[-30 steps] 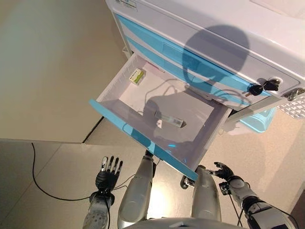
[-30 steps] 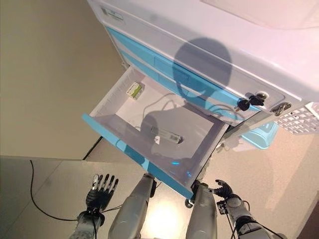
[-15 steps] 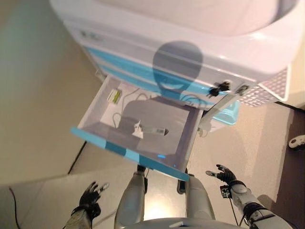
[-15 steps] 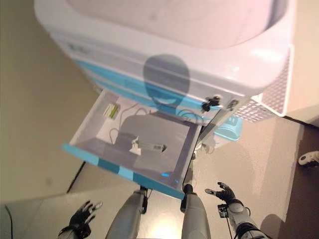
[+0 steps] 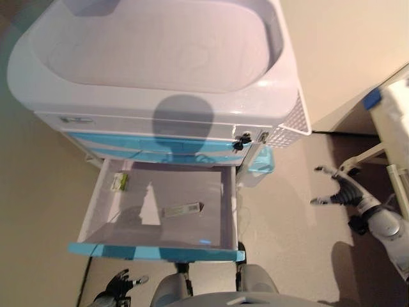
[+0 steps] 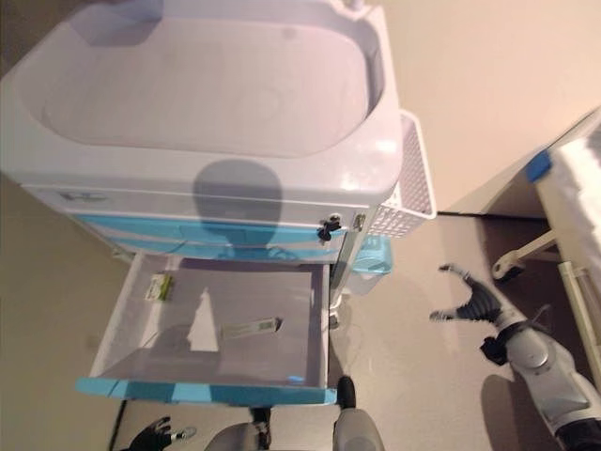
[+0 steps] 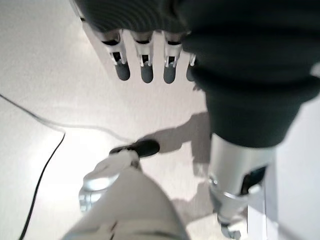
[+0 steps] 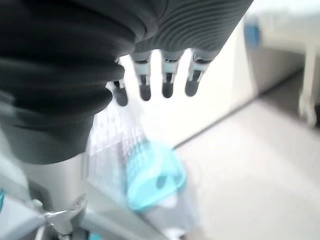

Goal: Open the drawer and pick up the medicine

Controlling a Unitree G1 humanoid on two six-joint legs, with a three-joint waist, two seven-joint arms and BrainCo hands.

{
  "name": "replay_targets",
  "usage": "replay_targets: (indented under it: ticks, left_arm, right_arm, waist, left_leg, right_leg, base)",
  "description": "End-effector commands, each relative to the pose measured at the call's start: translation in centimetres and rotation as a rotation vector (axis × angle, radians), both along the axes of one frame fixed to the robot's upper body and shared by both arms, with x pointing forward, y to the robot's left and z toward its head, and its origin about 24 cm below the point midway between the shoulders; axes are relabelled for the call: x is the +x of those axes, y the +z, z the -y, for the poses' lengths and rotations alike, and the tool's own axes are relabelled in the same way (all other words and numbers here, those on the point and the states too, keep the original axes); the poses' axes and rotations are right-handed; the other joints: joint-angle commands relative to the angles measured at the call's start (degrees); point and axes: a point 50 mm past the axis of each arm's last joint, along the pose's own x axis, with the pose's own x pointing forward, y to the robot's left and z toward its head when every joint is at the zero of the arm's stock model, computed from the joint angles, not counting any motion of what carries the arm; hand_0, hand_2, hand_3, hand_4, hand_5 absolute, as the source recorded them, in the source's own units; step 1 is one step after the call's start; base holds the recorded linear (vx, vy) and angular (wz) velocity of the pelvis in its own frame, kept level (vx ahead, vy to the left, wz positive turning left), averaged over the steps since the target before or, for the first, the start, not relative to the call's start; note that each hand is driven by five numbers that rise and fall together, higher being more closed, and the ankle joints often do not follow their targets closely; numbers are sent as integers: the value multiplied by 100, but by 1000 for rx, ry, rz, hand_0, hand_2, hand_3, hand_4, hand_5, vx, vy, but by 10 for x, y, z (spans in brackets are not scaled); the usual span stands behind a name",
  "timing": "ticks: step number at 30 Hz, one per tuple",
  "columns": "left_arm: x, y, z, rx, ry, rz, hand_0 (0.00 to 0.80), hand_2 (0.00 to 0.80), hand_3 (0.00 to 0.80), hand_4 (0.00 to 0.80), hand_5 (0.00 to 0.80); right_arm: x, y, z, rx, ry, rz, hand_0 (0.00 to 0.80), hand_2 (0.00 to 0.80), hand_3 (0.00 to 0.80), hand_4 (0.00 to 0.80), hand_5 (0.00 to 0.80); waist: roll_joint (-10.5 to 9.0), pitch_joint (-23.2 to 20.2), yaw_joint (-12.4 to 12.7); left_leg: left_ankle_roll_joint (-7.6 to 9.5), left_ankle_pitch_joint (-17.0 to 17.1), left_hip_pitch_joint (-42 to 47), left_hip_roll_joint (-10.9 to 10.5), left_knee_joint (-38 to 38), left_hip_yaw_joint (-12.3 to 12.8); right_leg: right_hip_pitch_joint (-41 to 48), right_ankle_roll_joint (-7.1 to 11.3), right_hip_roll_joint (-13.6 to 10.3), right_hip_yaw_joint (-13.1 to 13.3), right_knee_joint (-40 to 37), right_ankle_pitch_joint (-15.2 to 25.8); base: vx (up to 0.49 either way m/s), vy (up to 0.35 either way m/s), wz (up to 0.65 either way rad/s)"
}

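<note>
Medicine (image 5: 182,209), a slim pale oblong pack, lies flat in the open drawer (image 5: 227,192).

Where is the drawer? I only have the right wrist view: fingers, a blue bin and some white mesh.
Observer: The drawer is pulled out at the cart's front, off to your right hand's left side.
Operator: Anything in it?
Observer: A long flat medicine pack lies near the middle of the drawer floor, and a small green-and-white box sits in the back left corner.
Operator: Is either hand holding anything?
Observer: No. The right hand is open over the floor right of the cart; the left hand is low, below the drawer's front, fingers straight and empty in its wrist view.
</note>
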Motion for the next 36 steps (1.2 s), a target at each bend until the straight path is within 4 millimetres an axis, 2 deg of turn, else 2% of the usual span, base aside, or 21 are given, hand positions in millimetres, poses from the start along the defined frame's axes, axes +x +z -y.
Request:
replay_targets:
  ticks: [1,2,3,7,10,15,16,17,22,23,25,29,32,33,36]
  left_arm:
    - [-5,-1,-1,-18,-17,-27,0,0,0,0,0]
    - [-3,-2,2,-41,-31,-25,0,0,0,0,0]
    - [-2,-2,2,-43,-39,-21,0,0,0,0,0]
    - [5,2,-3,-40,-60,-3,0,0,0,0,0]
    - [9,4,-7,-30,-54,7,0,0,0,0,0]
    - [10,10,-21,19,-11,22,0,0,0,0,0]
    - [10,11,-24,29,1,25,0,0,0,0,0]
    - [8,12,-29,48,35,25,0,0,0,0,0]
    - [5,13,-34,75,75,16,0,0,0,0,0]
    - [5,13,-35,81,87,16,0,0,0,0,0]
    - [5,14,-36,82,87,16,0,0,0,0,0]
    - [6,15,-38,83,150,36,0,0,0,0,0]
    - [7,15,-38,85,184,38,0,0,0,0,0]
    - [6,14,-39,89,185,30,0,0,0,0,0]
    - [11,14,-35,97,173,38,0,0,0,0,0]
  right_arm:
    - [11,16,-30,236,168,-91,0,0,0,0,0]
    - [9,13,-49,374,268,-209,0,0,0,0,0]
    - [9,11,-61,429,320,-284,0,0,0,0,0]
    - [7,21,-94,311,532,-597,0,0,0,0,0]
    - [8,25,-104,235,588,-679,0,0,0,0,0]
    - [8,31,-136,348,685,-729,0,0,0,0,0]
    - [10,34,-142,378,699,-714,0,0,0,0,0]
    - [14,38,-157,479,723,-671,0,0,0,0,0]
    - [28,46,-173,604,726,-552,0,0,0,0,0]
    - [36,54,-183,616,751,-471,0,0,0,0,0]
    - [36,54,-183,617,751,-471,0,0,0,0,0]
    - [60,48,-186,685,635,-236,0,0,0,0,0]
    - [69,44,-186,630,566,-46,0,0,0,0,0]
    - [68,45,-189,539,583,61,0,0,0,0,0]
    - [64,24,-183,447,466,215,0,0,0,0,0]
  waist:
    - [-4,196,171]
    - [-49,164,254]
    - [-77,161,287]
    - [-242,101,503]
    - [-321,91,554]
    - [-466,118,695]
    - [-483,129,719]
    - [-518,173,786]
    - [-507,331,876]
    - [-476,429,915]
    - [-479,430,915]
    - [-350,677,985]
    - [-249,754,945]
    - [-209,770,942]
    - [-91,745,912]
  left_leg:
    - [143,-322,-116,-239,278,-13]
    - [135,-359,-81,-243,307,14]
    - [130,-370,-76,-240,326,21]
    - [89,-379,-62,-254,344,-66]
    - [72,-357,-74,-265,330,-146]
    - [63,-319,-112,-295,295,-286]
    - [62,-314,-124,-303,298,-311]
    - [62,-317,-173,-312,336,-363]
    - [63,-341,-302,-335,523,-436]
    - [65,-351,-363,-330,623,-465]
    - [65,-354,-367,-331,629,-467]
    - [36,-299,-556,-314,775,-627]
    - [17,-228,-681,-281,787,-737]
    - [10,-200,-710,-273,774,-788]
    - [-27,-36,-840,-257,645,-1006]
  right_leg:
    - [-106,314,67,-35,292,76]
    - [-45,321,56,-31,279,67]
    - [-29,320,48,-48,282,57]
    - [84,289,25,-204,259,16]
    - [127,275,13,-309,267,-19]
    - [137,260,-17,-493,338,-80]
    - [134,254,-22,-525,356,-96]
    - [110,243,-26,-569,418,-134]
    - [44,200,-45,-662,591,-221]
    - [-1,179,-53,-696,695,-263]
    - [-3,178,-53,-698,699,-266]
    - [-143,108,-53,-820,901,-346]
    - [-250,66,-63,-903,978,-385]
    - [-274,54,-66,-953,1013,-415]
    - [-325,17,-73,-1123,976,-456]
  base:
    - [19,18,-11]
    - [18,25,-12]
    - [17,30,-12]
    - [4,-2,1]
    - [3,-30,22]
    - [-10,-31,26]
    - [-36,-38,20]
    - [-30,-26,22]
    - [-49,-31,16]
    - [-35,-30,17]
    - [-37,-32,13]
    - [-69,-74,21]
    - [-55,-84,28]
    - [-41,-93,10]
    - [-48,-110,23]
